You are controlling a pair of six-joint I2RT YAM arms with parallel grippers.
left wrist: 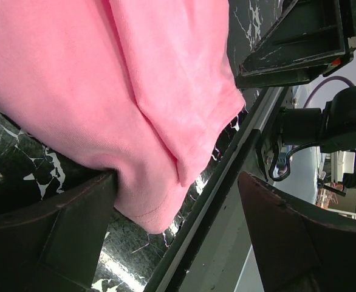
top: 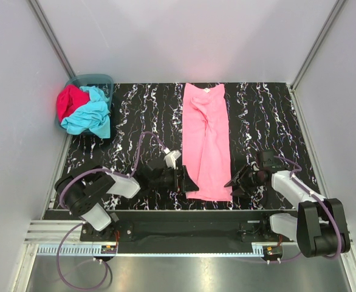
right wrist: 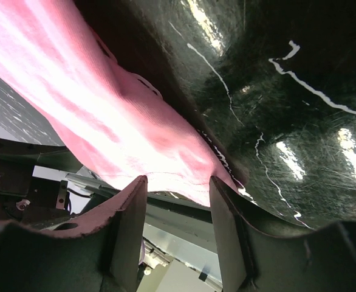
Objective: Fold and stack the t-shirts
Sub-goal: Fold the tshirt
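Found pink tee (top: 206, 140) lying as a long strip mid-table. Saw left gripper (top: 189, 180) spread wide at its near left corner, one finger (left wrist: 62, 231) touching the hem, and right gripper (top: 231, 187) parted, unclamped, at the near right corner. Spotted turquoise tee (top: 92, 115) and red tee (top: 68, 101) heaped in basket (top: 99, 79), far left.

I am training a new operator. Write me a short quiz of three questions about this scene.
1. True or false: the pink shirt lies in the basket.
2. What is in the basket? A) red shirt and turquoise shirt B) one pink shirt C) nothing
3. Fill in: the left gripper and right gripper, both open, are at the pink shirt's ___ edge.
Key: 1 false; 2 A; 3 near.
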